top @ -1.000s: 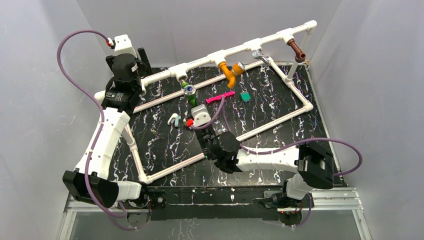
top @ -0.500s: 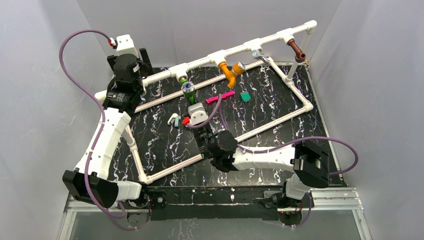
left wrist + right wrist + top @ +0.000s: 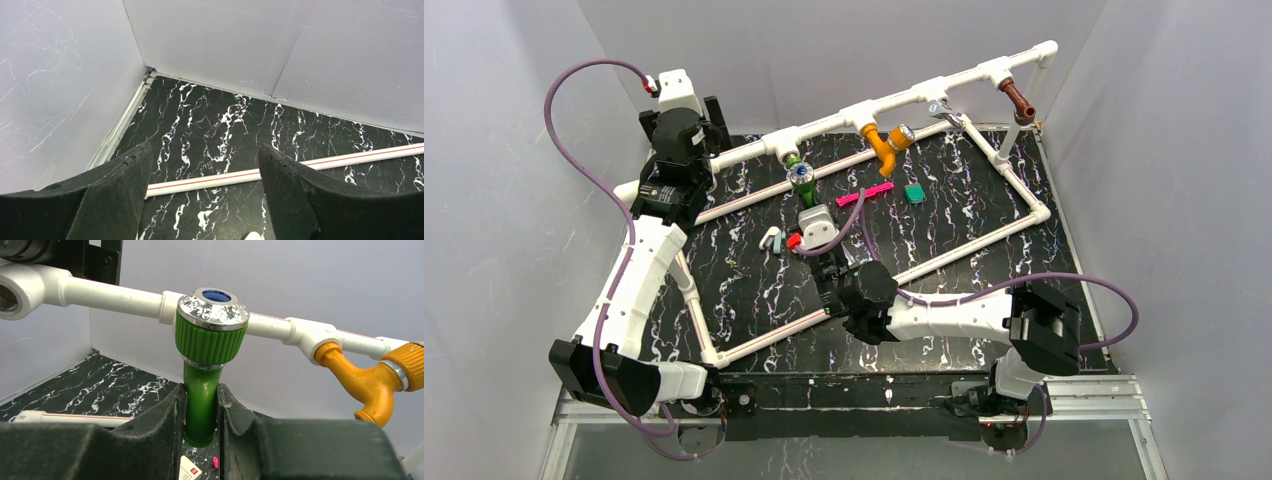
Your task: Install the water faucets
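Green faucet (image 3: 205, 365) lifted to pipe (image 3: 115, 295), right pincer (image 3: 201, 400) clamped on; left pincer (image 3: 202, 165) apart.

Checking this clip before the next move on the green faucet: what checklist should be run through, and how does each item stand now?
1. Right claw shut on the green faucet: ok.
2. Green faucet's threaded end engaged in the white pipe: cannot tell; its knob hides the joint.
3. Left claw open and holding nothing: ok.
4. Orange faucet mounted on the pipe: ok.
5. Brown faucet mounted on the pipe: ok.
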